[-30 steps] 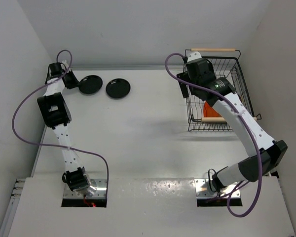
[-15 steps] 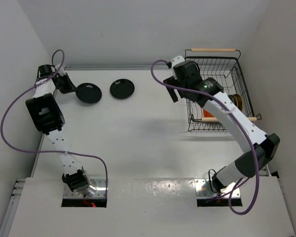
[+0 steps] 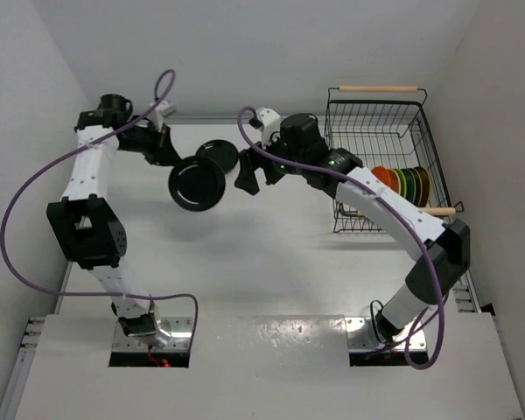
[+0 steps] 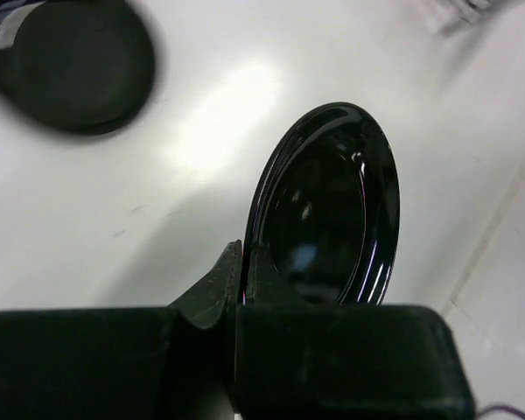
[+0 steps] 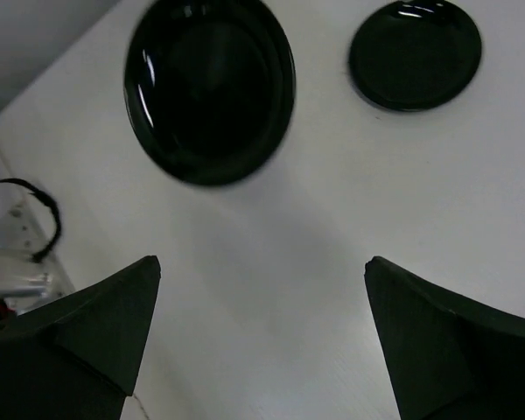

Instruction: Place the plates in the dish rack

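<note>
From above, coloured plates (image 3: 402,182) already stand in the dish rack (image 3: 378,88), off behind my right hand (image 3: 252,172). I judge only two remain. My left hand (image 3: 173,160) is clenched on one black plate (image 3: 197,184), raised off the worktop (image 3: 245,254). The second black plate (image 3: 220,150) lies just beyond it.

My left wrist view alone shows my fingers (image 4: 217,289) pinching the rim.

My right wrist view alone shows that hand spread wide and empty, with both black plates ahead.

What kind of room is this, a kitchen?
Probably a robot testing lab, not a kitchen: a left arm and right arm bolted to a white table, plain walls, and a dish rack for practice.
</note>
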{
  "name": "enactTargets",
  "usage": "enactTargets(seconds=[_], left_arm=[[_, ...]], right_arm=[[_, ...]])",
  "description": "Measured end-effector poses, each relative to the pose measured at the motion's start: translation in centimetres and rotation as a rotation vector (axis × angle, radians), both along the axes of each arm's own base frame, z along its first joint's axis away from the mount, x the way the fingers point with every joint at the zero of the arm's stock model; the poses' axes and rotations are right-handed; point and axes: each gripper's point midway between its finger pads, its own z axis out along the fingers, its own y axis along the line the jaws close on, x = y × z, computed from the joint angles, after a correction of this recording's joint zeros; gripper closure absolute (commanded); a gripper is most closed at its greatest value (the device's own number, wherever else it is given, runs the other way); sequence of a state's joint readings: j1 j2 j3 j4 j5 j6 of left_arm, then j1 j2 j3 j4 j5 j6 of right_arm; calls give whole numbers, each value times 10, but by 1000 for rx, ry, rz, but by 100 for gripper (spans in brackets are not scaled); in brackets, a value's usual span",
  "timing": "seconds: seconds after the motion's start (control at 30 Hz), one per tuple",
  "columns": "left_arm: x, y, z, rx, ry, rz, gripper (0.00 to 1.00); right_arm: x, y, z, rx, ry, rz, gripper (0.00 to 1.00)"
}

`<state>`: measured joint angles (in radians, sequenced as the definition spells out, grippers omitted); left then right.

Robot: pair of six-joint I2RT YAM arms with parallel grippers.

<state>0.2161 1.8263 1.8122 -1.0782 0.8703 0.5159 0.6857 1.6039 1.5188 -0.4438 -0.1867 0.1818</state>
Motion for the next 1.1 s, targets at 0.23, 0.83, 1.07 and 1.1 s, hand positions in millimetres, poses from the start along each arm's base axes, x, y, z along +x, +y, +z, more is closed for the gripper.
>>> enactTargets(seconds=[0.23,0.83,1.07,1.1], left_arm=[[-55,-87,28,-77,-38,-300,100],[-19,-56,40,138,-64,3,0],[22,26,49,323,-109,404,0],[24,35,50,340,-113,439,0]], right_arm=[[7,41,-10,229,128,13,10],[20,6,-35,286,234,-212,100],[73,-145,35,32,-83,-679,100],[79,-174,45,-32,-133,-763,100]])
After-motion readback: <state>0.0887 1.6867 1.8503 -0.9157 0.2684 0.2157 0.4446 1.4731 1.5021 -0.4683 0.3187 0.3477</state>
